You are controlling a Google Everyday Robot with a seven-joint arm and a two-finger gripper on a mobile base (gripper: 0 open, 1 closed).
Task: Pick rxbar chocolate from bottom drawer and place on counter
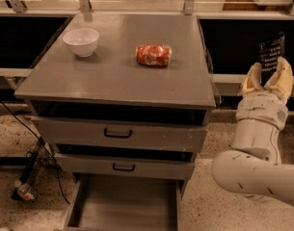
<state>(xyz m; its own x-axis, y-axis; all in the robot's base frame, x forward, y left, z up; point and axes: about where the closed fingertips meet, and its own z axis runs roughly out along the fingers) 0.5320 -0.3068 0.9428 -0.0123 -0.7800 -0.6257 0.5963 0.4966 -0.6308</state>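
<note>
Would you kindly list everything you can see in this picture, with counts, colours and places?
counter: one, grey, centre, the cabinet's top.
bowl: one, white, on the counter's far left part.
drink can: one, red-orange, on the counter, right of the bowl.
upper drawers: two, grey with black handles, below the counter.
bottom drawer: one, grey, pulled out at the lower edge.
rxbar chocolate: one, black with pale lettering, upright in the gripper, right of the counter.
floor: speckled, pale, around the cabinet.
arm: one, white, lower right.
gripper: one, pale fingers, right of the counter, shut on the rxbar chocolate.
</note>
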